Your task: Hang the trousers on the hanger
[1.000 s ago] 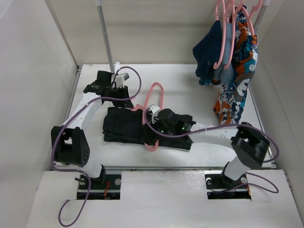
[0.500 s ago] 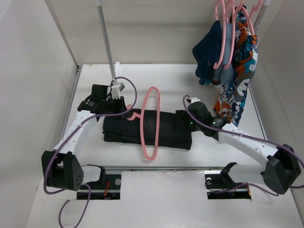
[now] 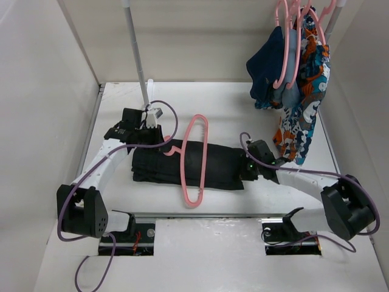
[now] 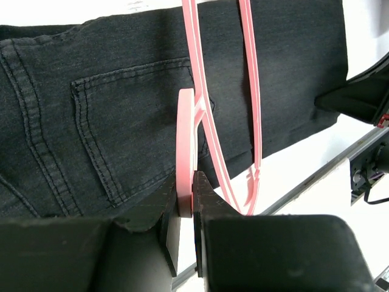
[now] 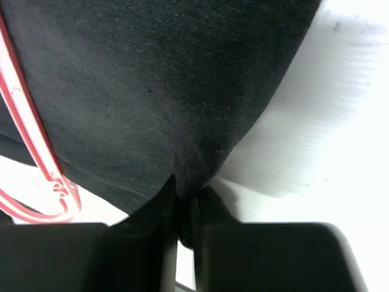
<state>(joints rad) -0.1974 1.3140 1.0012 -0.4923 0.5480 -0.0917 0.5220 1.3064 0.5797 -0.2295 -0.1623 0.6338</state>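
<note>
The black trousers (image 3: 222, 165) lie folded across the table's middle, back pocket up in the left wrist view (image 4: 109, 109). The pink hanger (image 3: 184, 170) crosses over their middle, its frame running from back to front. I cannot tell whether the fabric passes through the frame. My left gripper (image 3: 161, 144) is at the trousers' left end, shut on the hanger's hook (image 4: 185, 152), which is pinched flat between the fingertips (image 4: 193, 185). My right gripper (image 3: 248, 168) is at the trousers' right end, shut on a pinch of their edge (image 5: 189, 193). The hanger's lower corner (image 5: 36, 146) shows there at the left.
At the back right a navy garment (image 3: 267, 67) and a patterned garment (image 3: 301, 115) hang on other pink hangers. A grey rack pole (image 3: 135, 48) rises at the back left. White walls stand on both sides. A metal rail (image 3: 200, 214) runs along the table's near edge.
My right arm left the hanger over the trousers' middle, swung to their right end and closed on the fabric edge. The left gripper has kept hold of the hook.
</note>
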